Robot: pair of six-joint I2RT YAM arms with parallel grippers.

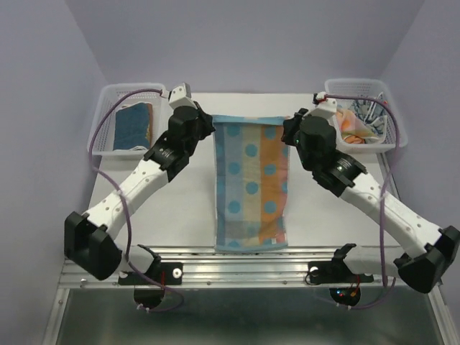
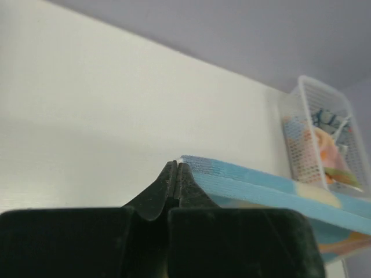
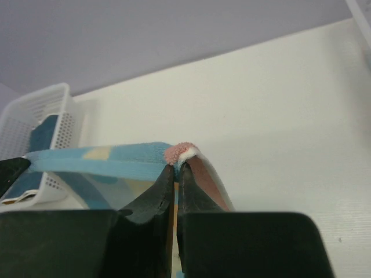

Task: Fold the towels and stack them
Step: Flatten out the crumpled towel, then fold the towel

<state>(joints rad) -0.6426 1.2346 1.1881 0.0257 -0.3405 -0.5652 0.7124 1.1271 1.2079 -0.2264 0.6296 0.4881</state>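
Your left gripper (image 2: 175, 168) is closing fully on only the very tip of the towel (image 2: 261, 191) at its far left corner, while your right gripper (image 3: 177, 169) is clamping shut over the far right corner with a tuft bulging above its tips. Between them the far hem is hanging taut and lifted high. Judging by this, the fold is only beginning: you should be carrying both corners toward the near hem at matched height and pace, with the hem stretched, and minding the shallow left bite, which may slip. The top view alone is showing the whole towel running lengthwise down the table (image 1: 180, 215) to its near edge. Only the wrist views are revealing bite depth. The left wrist view is also showing the right basket (image 2: 313, 92) with crumpled towels (image 2: 324, 145), and the right wrist view the left basket (image 3: 35, 110) with a folded blue towel (image 3: 43, 133).
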